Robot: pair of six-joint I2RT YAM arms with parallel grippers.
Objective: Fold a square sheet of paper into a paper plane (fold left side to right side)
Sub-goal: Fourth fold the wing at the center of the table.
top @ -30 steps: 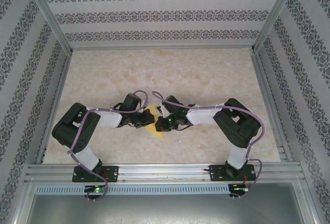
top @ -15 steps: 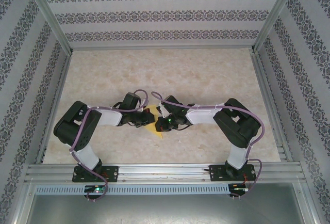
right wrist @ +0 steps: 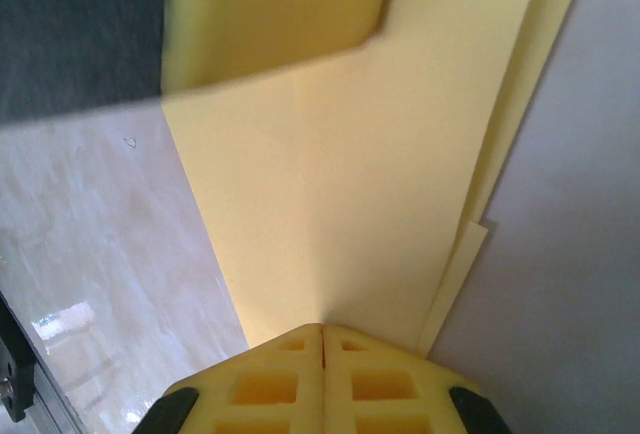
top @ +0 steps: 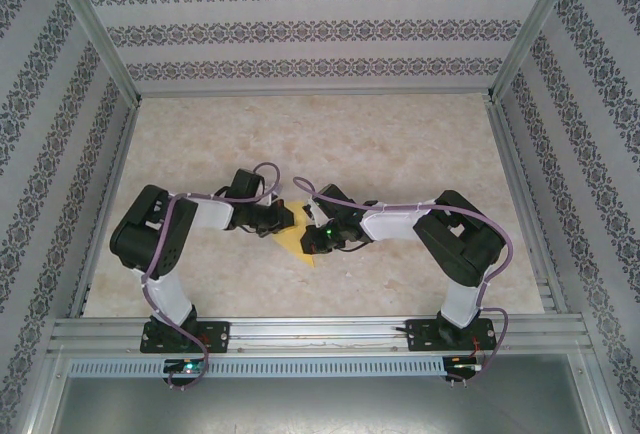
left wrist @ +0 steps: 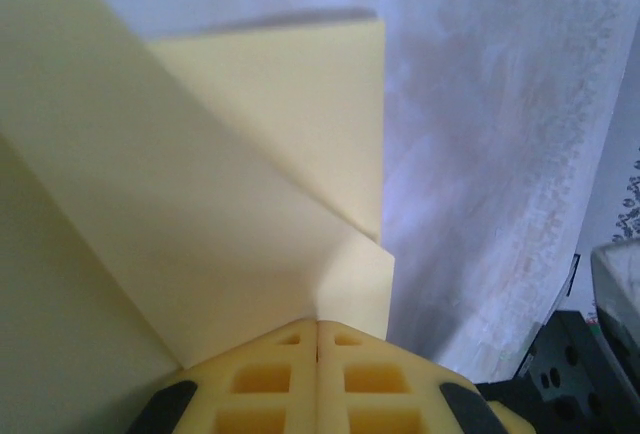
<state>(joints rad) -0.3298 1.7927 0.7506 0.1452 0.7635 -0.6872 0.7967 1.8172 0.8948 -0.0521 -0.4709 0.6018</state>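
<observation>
From where I stand, both arms are bent inward over the middle of the desk [top: 400,154], their wrists almost meeting. The square sheet of paper [top: 298,245] lies between them near the desk's centre, a little toward the near edge. It is yellow and already creased, and from above it shows as a small wedge with its point toward the arm bases.

The left end effector [top: 283,219] reaches in from the left. In its wrist view, the left end effector [left wrist: 318,326] has its two yellow pads pressed together with no gap, and the paper [left wrist: 200,204] comes straight out of the seam between them, so it is clamped on the sheet. A fold line runs diagonally up from the pads, and an upper layer overlaps a lower one. The paper's top edge casts a shadow on the pale marbled surface behind it.

The right end effector [top: 312,239] comes in from the right, just beside the left one. In its wrist view, the right end effector [right wrist: 322,329] is likewise closed tight, pads together, with the paper [right wrist: 350,204] emerging from the tips. Stacked layer edges show along the right side. A blurred yellow pad [right wrist: 270,4] hangs over the far end of the sheet.

Patterned wallpaper panels [top: 320,29] enclose the desk, and an aluminium rail [top: 320,332] carries the arm bases.
</observation>
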